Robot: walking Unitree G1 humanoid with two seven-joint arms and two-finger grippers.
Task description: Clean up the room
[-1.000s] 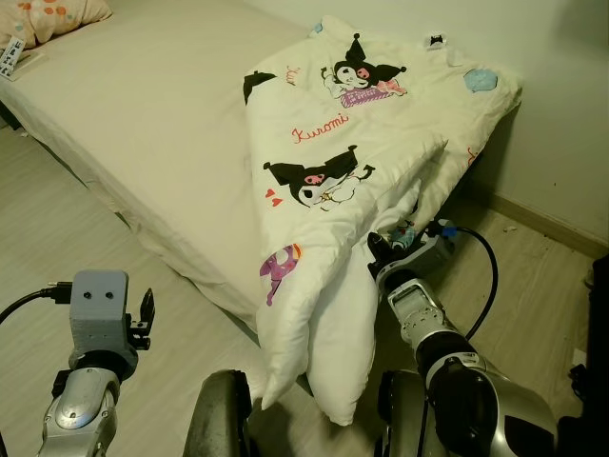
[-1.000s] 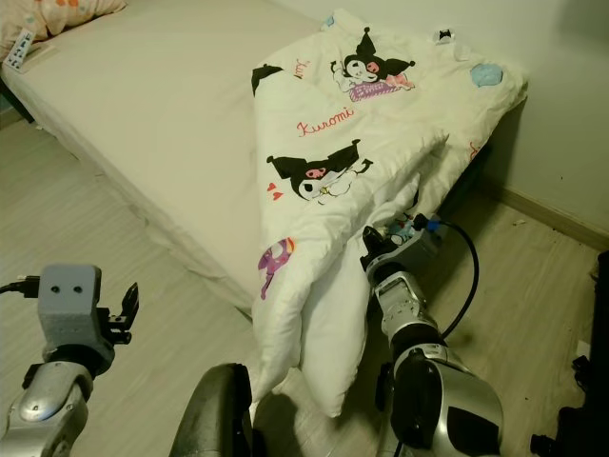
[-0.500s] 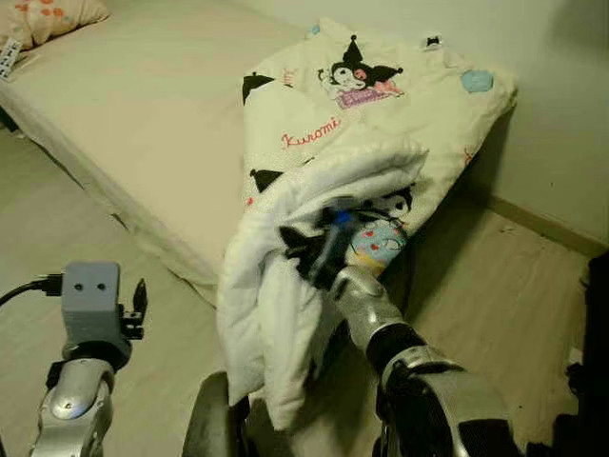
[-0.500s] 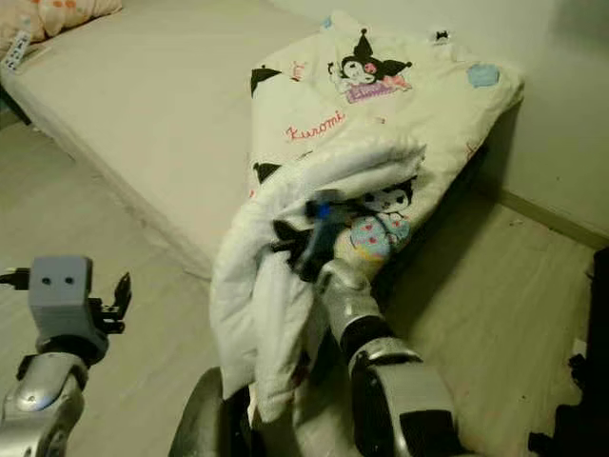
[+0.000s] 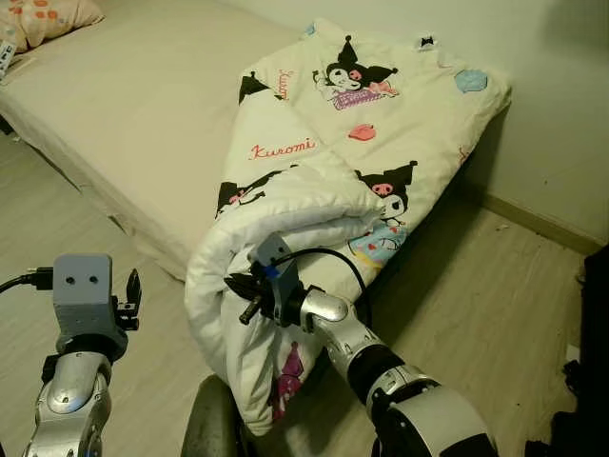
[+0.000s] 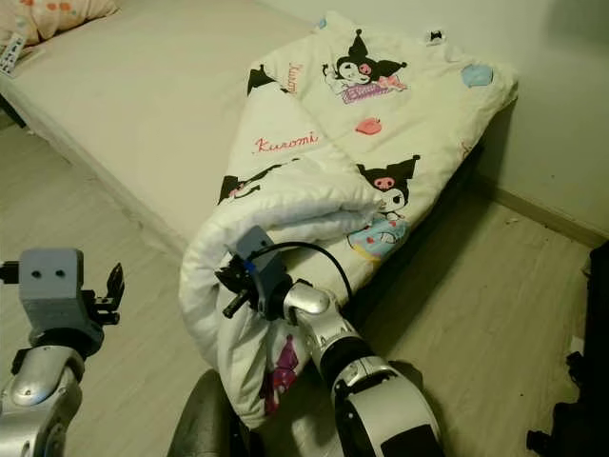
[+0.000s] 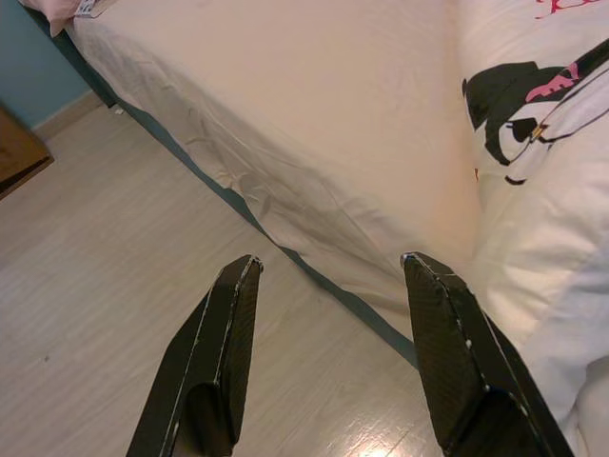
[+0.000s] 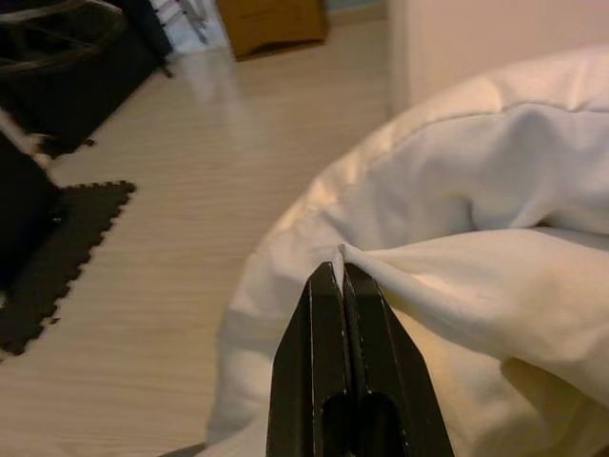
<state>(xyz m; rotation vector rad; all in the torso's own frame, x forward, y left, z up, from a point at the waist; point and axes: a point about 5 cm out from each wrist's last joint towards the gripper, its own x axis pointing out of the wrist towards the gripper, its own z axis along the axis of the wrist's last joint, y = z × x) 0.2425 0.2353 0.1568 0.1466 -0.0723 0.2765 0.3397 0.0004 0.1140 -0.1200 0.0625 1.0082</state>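
A cream quilt [image 5: 400, 124] printed with black cartoon figures lies over the foot of the bed [image 5: 143, 105], and one part is folded over and bulges past the bed's side toward the floor. My right gripper [image 5: 240, 298] is shut on a pinch of quilt cloth [image 8: 362, 262] at that rolled edge, low beside the bed. My left gripper [image 7: 328, 276] hangs open over the wooden floor [image 7: 105, 286] next to the bed's side, with nothing between its fingers [image 7: 224, 333].
A pillow [image 5: 52, 14] lies at the head of the bed. The wall [image 5: 561, 86] and its skirting run behind the bed's foot. A dark mat [image 8: 48, 257] and dark furniture stand across the floor, and a wooden cabinet [image 8: 271, 19] stands beyond.
My right gripper has swung left across my front, pulling the quilt's hanging corner with it. The quilt now folds over itself in a roll at the bed's side. My left arm has barely moved.
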